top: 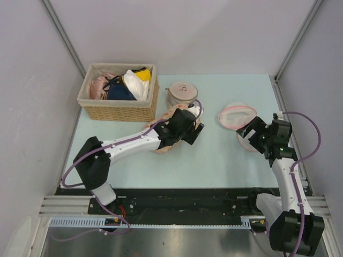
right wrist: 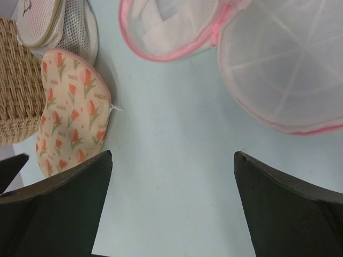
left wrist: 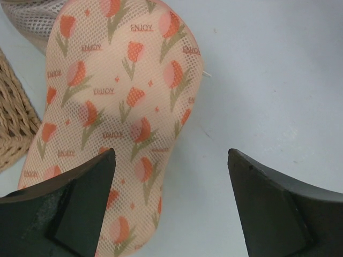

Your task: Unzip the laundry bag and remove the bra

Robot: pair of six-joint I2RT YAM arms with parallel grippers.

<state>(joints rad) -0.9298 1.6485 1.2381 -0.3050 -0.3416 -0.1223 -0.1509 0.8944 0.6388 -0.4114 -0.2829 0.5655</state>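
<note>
Left fingers stand wide apart over the laundry bag; right fingers are also wide apart, gripping nothing.

Walls close the bench at the back and both sides, while its bare middle between the arms and its near strip lie open. A wicker basket in the far-left corner holds pink, navy and yellow-white garments. At right, a round mesh bag lies spread in two pink-rimmed halves. The laundry bag lies flat by the basket's near-right corner, with a small cylindrical mesh bag just behind it.
</note>
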